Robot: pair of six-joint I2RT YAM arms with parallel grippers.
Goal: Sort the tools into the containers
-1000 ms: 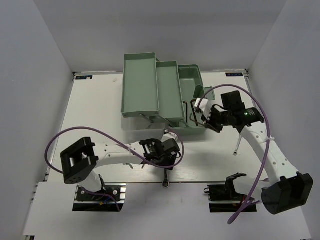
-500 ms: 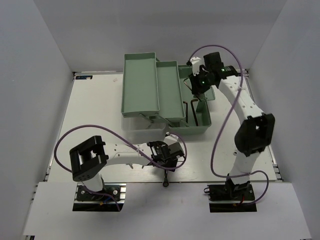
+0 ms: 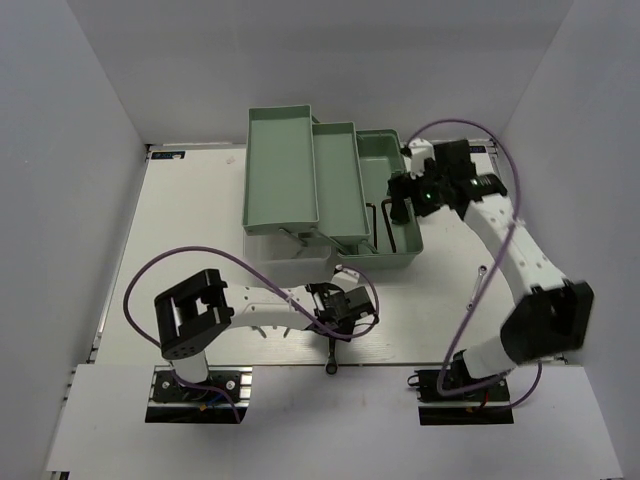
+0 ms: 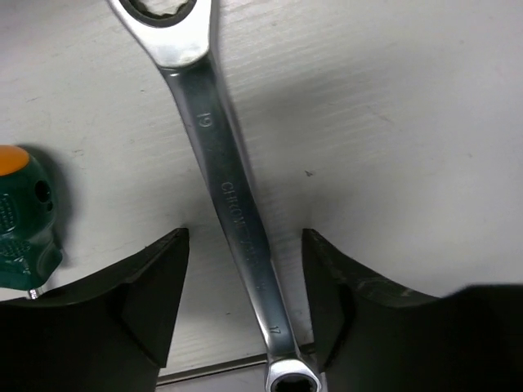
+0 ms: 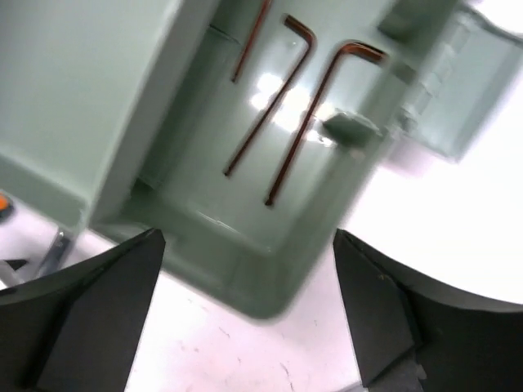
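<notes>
Left jaws: the left gripper (image 4: 243,245) is low over the bench (image 4: 392,122) at its near edge, jaws spread, one finger on each side of the wrench (image 4: 214,155). Neither finger looks to be touching it yet.
Wrench: it lies flat on the bench with its shank running between the fingers, the ring end ahead of them and the other end at the bottom edge of the wrist view.
Neighbour: a green screwdriver (image 4: 24,224) with an orange cap lies just beside the left finger, apart from the wrench.
Step in hand: the wrench pick-up, lined up but not closed.
Next move, left: it probably calls for closing squarely across the thin shank, then lifting straight up so the screwdriver is not nudged.
Rod tool: the thin rod tool (image 3: 478,285) lies on the bench to the right, well apart from the toolbox and not yet sorted.
Right jaws: the right gripper (image 5: 247,241) hovers over the toolbox base (image 5: 270,278), jaws spread and holding nothing.
Hex keys: three hex keys (image 5: 286,77) lie side by side on the floor of the base.
Next move, right: likely closing at the toolbox.
Trays: the two folded-out trays (image 3: 280,165) at the far side look empty from above.
</notes>
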